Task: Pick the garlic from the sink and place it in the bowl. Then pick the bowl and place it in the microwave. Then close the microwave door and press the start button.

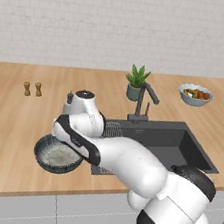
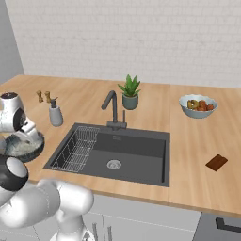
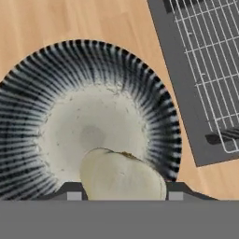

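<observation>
The garlic [image 3: 122,175] sits between the two dark fingertips [image 3: 73,190] of the gripper [image 3: 122,192], which is closed on it from both sides, and in the hand view it hangs directly over the pale speckled inside of the bowl [image 3: 70,93]; whether the bulb touches the bowl's floor cannot be told. The bowl [image 1: 57,156] stands on the wooden counter [image 1: 12,120] just beside the sink's [image 1: 180,144] left edge, and every other thing is placed from that sink. The wire rack [image 2: 77,148] lies in the sink's left part, on the side nearest the bowl, and the round silver drain [image 2: 114,164] is in the basin floor toward its middle. The grey faucet [image 2: 113,110] rises from the sink's far rim, with a potted plant [image 2: 129,92] just behind it. Beyond the sink's far left corner stands a grey soap dispenser [image 2: 55,114], and farther off in the same direction two small brown shakers [image 1: 32,89]. A light bowl of fruit [image 2: 198,106] rests past the sink's far right corner, and a small brown block [image 2: 217,163] lies on the counter to the sink's right. The arm's white wrist [image 1: 86,113] bends down over the bowl.
</observation>
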### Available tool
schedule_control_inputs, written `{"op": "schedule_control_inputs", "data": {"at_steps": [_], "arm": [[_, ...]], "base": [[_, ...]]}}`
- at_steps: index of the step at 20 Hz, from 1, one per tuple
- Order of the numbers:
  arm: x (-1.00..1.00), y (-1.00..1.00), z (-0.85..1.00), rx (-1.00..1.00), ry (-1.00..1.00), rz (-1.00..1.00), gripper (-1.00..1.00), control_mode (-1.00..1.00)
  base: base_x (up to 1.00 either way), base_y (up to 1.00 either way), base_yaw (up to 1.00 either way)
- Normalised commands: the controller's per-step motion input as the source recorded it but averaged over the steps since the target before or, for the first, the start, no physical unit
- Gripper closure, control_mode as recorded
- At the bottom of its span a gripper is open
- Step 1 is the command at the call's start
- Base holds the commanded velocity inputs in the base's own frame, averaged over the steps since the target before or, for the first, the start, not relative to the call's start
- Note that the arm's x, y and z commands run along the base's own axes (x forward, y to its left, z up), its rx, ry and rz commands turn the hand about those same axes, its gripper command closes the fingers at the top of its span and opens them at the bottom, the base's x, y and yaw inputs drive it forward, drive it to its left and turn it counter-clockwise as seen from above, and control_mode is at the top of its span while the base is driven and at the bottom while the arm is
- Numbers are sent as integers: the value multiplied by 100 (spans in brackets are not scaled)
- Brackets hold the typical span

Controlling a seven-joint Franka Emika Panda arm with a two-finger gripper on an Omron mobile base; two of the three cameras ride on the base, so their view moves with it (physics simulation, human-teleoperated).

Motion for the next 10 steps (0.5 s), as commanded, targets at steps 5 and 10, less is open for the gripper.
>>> {"op": "schedule_control_inputs", "data": {"at_steps": [5, 10], "arm": [[42, 21, -85, 0, 13, 0, -100, -100], [2, 5, -2, 0, 0, 0, -100, -100]], "base": [[0, 0, 0], [0, 0, 0]]}}
